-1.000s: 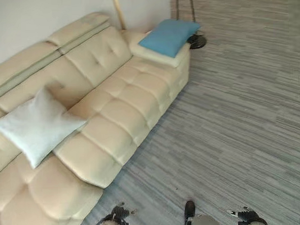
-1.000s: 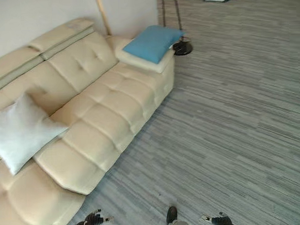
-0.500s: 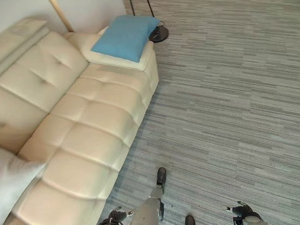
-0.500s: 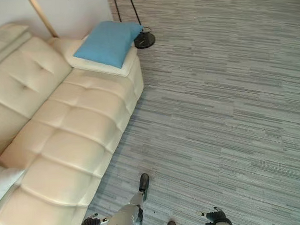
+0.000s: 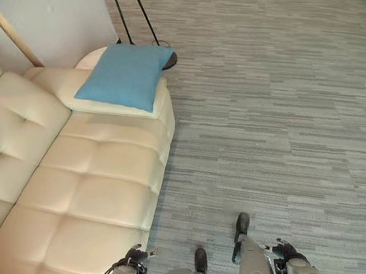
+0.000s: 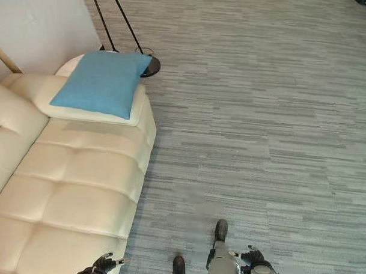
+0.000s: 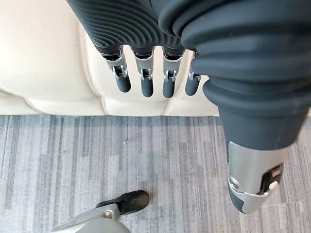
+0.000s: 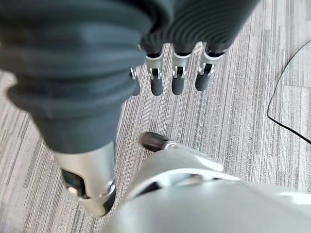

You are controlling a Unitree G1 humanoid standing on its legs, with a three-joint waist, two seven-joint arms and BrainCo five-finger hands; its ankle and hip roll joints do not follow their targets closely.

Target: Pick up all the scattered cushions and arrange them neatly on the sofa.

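Right now your blue cushion (image 5: pixel 127 75) lies flat on the cream armrest pad at the far end of the sofa (image 5: pixel 94 188), well ahead and to the left, its long axis slanting toward the wall. Your left hand (image 7: pixel 154 77) hangs nearer it, over the seat's front edge; your right hand (image 8: pixel 177 77) hangs over the striped grey carpet (image 5: pixel 278 109). Both hang with fingers straight and empty. The cushion looks soft woven cloth, the sofa smooth and tufted.
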